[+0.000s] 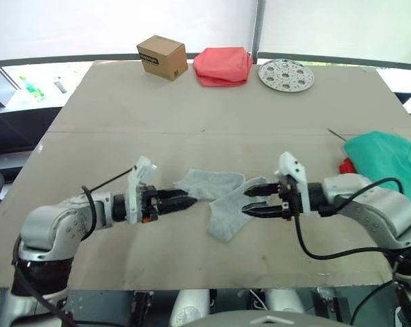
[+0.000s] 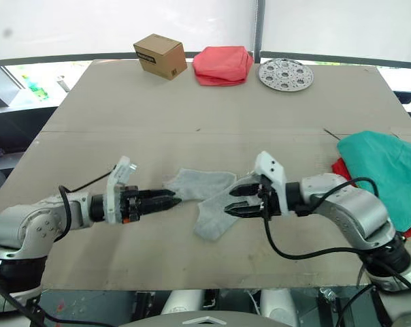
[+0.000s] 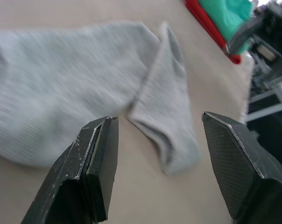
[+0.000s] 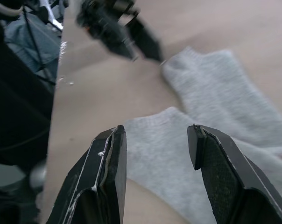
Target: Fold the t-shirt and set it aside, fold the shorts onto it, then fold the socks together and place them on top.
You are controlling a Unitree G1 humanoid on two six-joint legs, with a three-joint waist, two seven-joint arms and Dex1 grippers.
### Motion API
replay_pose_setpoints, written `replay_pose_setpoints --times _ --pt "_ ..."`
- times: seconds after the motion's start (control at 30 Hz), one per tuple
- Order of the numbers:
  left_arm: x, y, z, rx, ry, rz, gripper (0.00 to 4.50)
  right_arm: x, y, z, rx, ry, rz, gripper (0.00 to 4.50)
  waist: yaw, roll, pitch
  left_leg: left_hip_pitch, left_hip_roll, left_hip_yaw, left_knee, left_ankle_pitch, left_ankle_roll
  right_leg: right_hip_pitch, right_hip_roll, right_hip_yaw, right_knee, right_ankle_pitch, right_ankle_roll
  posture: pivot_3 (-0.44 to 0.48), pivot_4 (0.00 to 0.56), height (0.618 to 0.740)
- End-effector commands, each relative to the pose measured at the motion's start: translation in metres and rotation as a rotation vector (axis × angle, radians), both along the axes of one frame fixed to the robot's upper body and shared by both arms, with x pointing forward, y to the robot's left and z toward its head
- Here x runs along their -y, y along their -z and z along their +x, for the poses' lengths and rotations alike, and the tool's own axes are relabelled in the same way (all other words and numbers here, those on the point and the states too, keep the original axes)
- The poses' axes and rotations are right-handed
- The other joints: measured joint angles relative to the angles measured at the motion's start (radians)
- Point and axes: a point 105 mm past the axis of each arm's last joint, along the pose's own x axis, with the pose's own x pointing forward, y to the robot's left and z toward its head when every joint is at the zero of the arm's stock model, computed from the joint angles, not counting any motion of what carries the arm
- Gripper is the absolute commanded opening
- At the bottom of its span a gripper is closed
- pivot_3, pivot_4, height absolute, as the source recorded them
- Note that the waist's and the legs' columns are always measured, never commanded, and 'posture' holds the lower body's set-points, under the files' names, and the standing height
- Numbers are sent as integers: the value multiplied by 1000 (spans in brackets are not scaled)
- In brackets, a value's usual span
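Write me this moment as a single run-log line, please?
stage: socks | light grey knit socks: flat on table, overlapping | left gripper: open, at one sock | right gripper: open, at other sock | teal-green fabric shorts: atop red shirt

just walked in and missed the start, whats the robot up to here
It is working on the socks, which lie crossed and flat at the table's middle. The left gripper and right gripper both reach toward them, open, gripping nothing yet. The shorts already sit on the t-shirt at the robot's right.
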Motion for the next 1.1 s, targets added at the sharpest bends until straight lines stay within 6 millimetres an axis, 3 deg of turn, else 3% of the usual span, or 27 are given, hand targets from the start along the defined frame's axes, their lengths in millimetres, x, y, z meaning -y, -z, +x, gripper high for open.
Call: replay_pose_setpoints --times 0.03,0.1,0.27,0.37,0.57,0.63,0.67,0.7,0.73,0.83,0.87,1.0,1.1 --pt "9 4 -9 29 -6 41 3117 5 -13 -5 110 -1 17 3464 0 0 0 0 0 0 0 0 0 0 0 0 1 0 0 0 150 740" --pt "17 12 -11 41 -28 61 3117 10 -9 -5 164 37 -17 4412 0 0 0 0 0 0 0 0 -1 0 0 0 2 1 -3 0 150 740" --pt "34 26 -15 115 -42 135 3117 20 -1 -12 187 76 -50 4465 2 0 0 0 0 0 0 3 -5 0 -1 1 1 1 -7 0 150 740" --pt "49 33 -23 142 42 177 3117 27 5 -13 191 107 -77 4465 3 0 0 0 0 0 0 0 -1 0 -1 1 1 0 -9 0 150 740" --pt "56 51 -15 178 92 270 3117 34 10 -14 207 146 -106 4465 5 3 -2 0 0 0 0 0 -1 0 -1 0 -1 0 -9 0 150 740" --pt "55 60 -9 192 95 327 2579 37 12 -14 216 159 -127 4500 9 4 -3 0 -1 0 0 0 0 0 -1 0 -1 1 -9 0 150 740" --pt "56 63 -9 189 110 338 2533 38 13 -15 219 164 -133 4500 13 4 -3 0 -1 -1 0 0 0 0 -2 0 -1 1 -9 0 150 740" --pt "57 64 -9 189 120 338 1849 39 14 -16 217 171 -134 4500 17 5 -4 0 -1 -1 0 0 0 0 -2 0 -1 1 -9 0 150 740" --pt "57 65 -8 199 129 340 1633 40 14 -16 216 180 -135 4500 20 6 -4 0 -1 -1 0 0 0 0 -2 0 -1 1 -9 0 150 740" --pt "56 63 -4 238 147 340 242 42 16 -17 216 194 -142 4500 27 6 -5 0 -1 -1 0 0 0 0 -2 0 -1 0 -9 0 150 740" --pt "55 59 -3 261 155 333 39 42 16 -17 216 201 -141 4500 27 6 -5 0 -1 -1 0 0 0 0 -1 0 -1 0 -9 0 150 740" --pt "52 34 -1 362 207 254 39 42 17 -13 222 235 -125 4500 24 6 -4 0 -1 -1 0 0 0 0 -1 0 -2 0 -9 0 150 740" --pt "48 5 3 500 296 217 39 39 17 -8 231 253 -106 4500 23 5 -3 -1 0 -1 -1 0 0 -1 0 0 -2 0 -9 0 150 740"
